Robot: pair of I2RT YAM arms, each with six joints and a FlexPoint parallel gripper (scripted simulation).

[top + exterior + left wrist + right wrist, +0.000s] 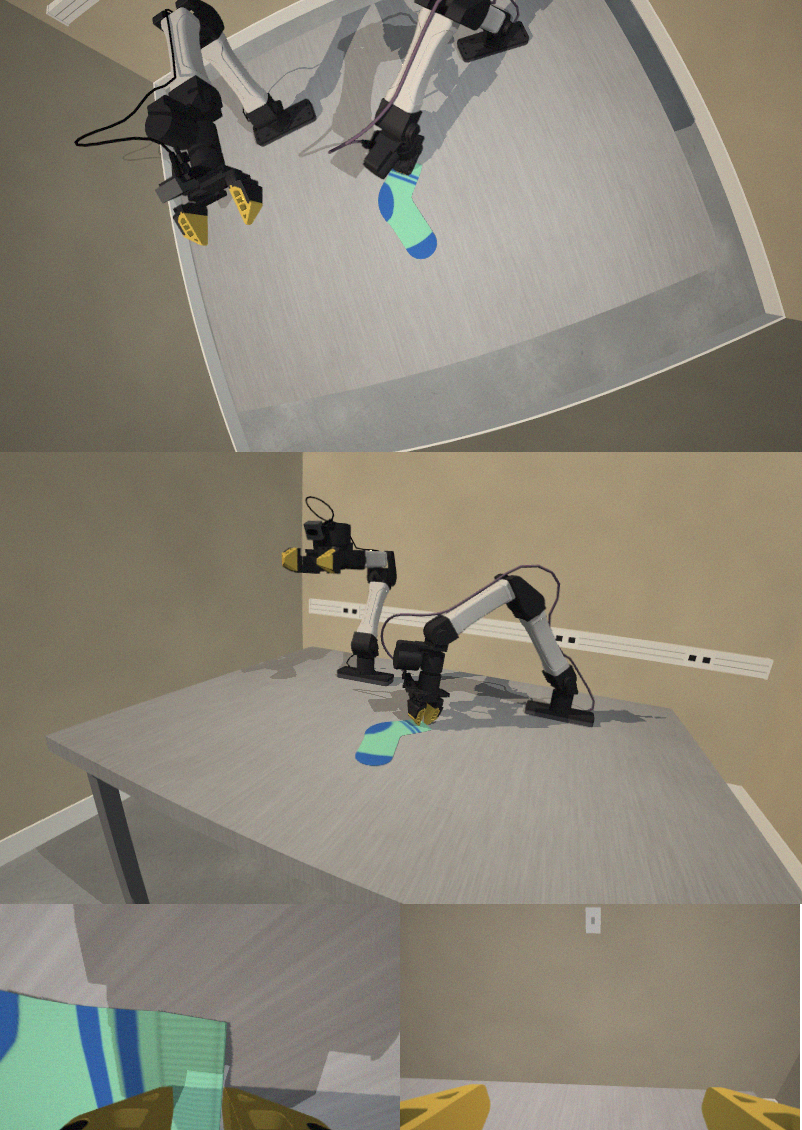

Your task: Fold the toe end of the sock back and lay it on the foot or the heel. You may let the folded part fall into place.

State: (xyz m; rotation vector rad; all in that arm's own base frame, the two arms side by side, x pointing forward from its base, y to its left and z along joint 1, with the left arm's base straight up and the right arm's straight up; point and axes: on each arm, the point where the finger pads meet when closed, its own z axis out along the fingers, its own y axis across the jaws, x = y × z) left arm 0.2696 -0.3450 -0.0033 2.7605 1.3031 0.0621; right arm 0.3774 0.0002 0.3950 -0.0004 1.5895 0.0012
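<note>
The mint-green sock (411, 221) (381, 742) (50, 1054) lies flat and unfolded on the table. Its blue toe (422, 248) (374, 759) points away from the arms. The blue heel (385, 202) (379, 728) (7, 1021) bulges on one side. My left gripper (422, 723) (197, 1097) points down at the striped cuff end, its fingertips low over or at the cloth. It is open by a narrow gap, with the cuff's edge showing between the fingers. The top view hides its fingertips. My right gripper (227, 234) (308, 561) (596, 1095) is wide open and empty, high up and well away from the sock.
The table (533, 224) (505, 816) extends well past the toe. Both arm bases (284, 122) (493, 40) (365, 675) (559, 713) stand at the edge near the wall. The right gripper hangs near a side edge of the table. The arms cast shadows around the cuff.
</note>
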